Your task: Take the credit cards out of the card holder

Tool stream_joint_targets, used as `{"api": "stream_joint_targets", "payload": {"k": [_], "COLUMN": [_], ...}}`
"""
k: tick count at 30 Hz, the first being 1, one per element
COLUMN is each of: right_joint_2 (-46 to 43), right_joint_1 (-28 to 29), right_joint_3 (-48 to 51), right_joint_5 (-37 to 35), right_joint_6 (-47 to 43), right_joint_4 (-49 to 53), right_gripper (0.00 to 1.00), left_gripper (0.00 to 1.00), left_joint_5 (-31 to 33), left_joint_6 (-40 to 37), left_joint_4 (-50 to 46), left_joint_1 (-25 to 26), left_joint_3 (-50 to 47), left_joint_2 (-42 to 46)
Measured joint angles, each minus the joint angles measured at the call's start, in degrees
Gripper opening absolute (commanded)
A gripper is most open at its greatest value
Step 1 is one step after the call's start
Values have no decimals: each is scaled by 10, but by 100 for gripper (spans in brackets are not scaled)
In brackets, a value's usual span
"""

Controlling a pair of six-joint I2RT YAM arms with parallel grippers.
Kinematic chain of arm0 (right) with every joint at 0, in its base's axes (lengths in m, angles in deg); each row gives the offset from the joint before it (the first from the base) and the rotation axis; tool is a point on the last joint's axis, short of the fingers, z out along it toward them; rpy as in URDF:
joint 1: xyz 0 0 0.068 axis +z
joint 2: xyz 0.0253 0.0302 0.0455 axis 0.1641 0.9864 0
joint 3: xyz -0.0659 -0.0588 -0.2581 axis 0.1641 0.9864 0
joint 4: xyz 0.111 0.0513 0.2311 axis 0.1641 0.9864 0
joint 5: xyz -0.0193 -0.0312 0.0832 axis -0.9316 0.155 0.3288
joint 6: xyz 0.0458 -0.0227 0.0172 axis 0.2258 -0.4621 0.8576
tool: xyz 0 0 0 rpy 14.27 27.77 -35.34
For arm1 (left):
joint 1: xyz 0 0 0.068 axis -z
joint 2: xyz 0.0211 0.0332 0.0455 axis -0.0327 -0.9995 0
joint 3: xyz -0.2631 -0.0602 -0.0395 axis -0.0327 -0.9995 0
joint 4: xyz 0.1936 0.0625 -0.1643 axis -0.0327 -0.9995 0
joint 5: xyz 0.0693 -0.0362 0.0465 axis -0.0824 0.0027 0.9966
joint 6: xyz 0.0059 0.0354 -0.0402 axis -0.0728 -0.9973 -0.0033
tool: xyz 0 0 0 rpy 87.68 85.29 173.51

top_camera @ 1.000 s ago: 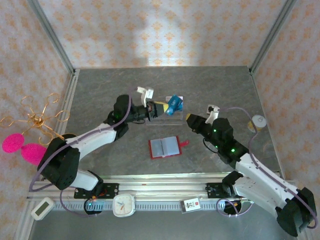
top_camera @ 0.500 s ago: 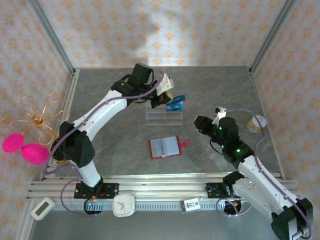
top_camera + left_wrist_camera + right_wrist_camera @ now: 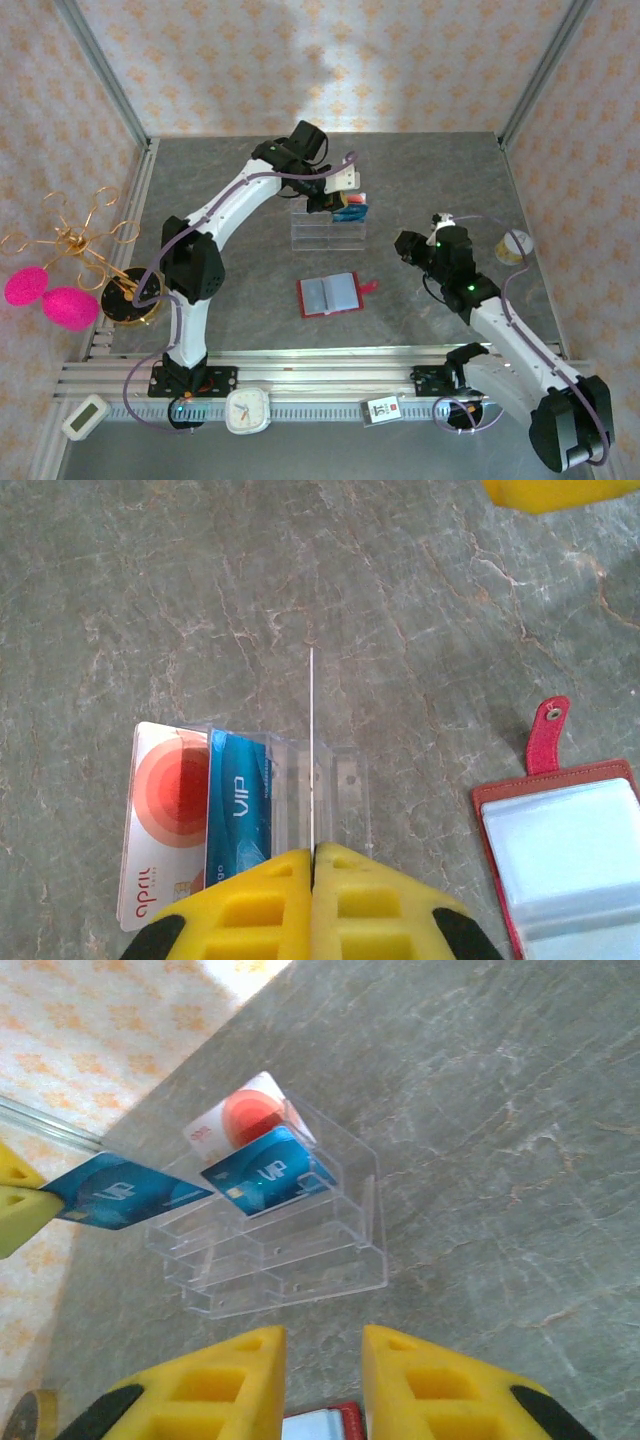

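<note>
The left arm (image 3: 230, 205) has swung farther back over the clear rack (image 3: 327, 235). The left claw (image 3: 312, 852) pinches a blue card (image 3: 115, 1192) by one end, likely to slot it in beside two racked cards (image 3: 240, 800). The right claw (image 3: 323, 1360) hovers spread. The card holder (image 3: 328, 294) lies open on the surface (image 3: 250, 290) nearby.

**Credit cards and card holder, placed relative to the left gripper**

One blue credit card (image 3: 115, 1195) is pinched at its near edge between the closed fingers of the left gripper (image 3: 312, 865). It is held on edge, so the left wrist camera sees it as a thin line. Left of the fingertips in that view, a pale card with a red round mark (image 3: 160, 820) and a blue VIP card (image 3: 238, 810) stand overlapping. The red card holder (image 3: 328, 295) lies open and flat to the gripper's right, clear sleeves up and snap tab extended.
</note>
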Motion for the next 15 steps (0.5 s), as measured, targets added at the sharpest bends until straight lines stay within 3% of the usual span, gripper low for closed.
{"api": "stream_joint_targets", "payload": {"k": [15], "right_joint_2": [40], "right_joint_1": [-6], "right_joint_3": [-12], "right_joint_5": [3], "right_joint_6": [-11], "right_joint_4": [-8], "right_gripper": [25], "left_gripper": [0], "left_joint_5": [24], "left_joint_6": [1], "left_joint_4": [63], "left_joint_1": [0], "left_joint_3": [-2], "left_joint_2": [-45]}}
